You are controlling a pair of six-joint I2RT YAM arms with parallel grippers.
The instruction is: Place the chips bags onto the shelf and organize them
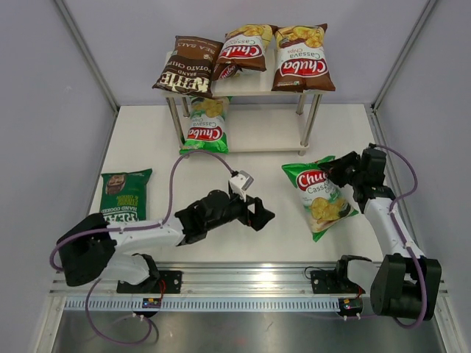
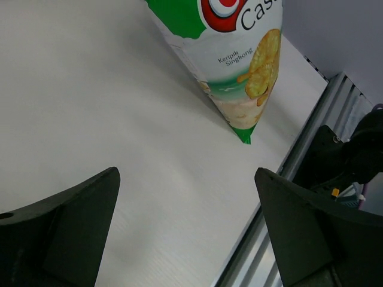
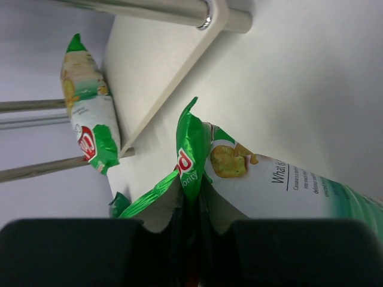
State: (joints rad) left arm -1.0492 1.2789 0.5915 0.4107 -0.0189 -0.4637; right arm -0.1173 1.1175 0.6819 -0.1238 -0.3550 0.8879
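Pinch on green Chuba Cassava bag point(image 1: 321, 200) top seam by right gripper point(image 1: 333, 171), probably for lifting toward shelf point(image 1: 268, 132); left gripper point(image 1: 261, 213) splayed, empty, above table point(image 1: 147, 140).

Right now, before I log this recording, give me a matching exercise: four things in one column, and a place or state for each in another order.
Things:
1. dark brown glossy Kettle bag
2. dark green glossy REAL bag
3. left black two-finger gripper
4. right black two-finger gripper

Places or states:
A. shut on a green glossy Chuba bag at its edge
B. flat on the white table, far left
C. open above bare table
D. on the top board of the cream shelf, left end

Pairs: 1-D, 2-B, 3-C, 4-A.
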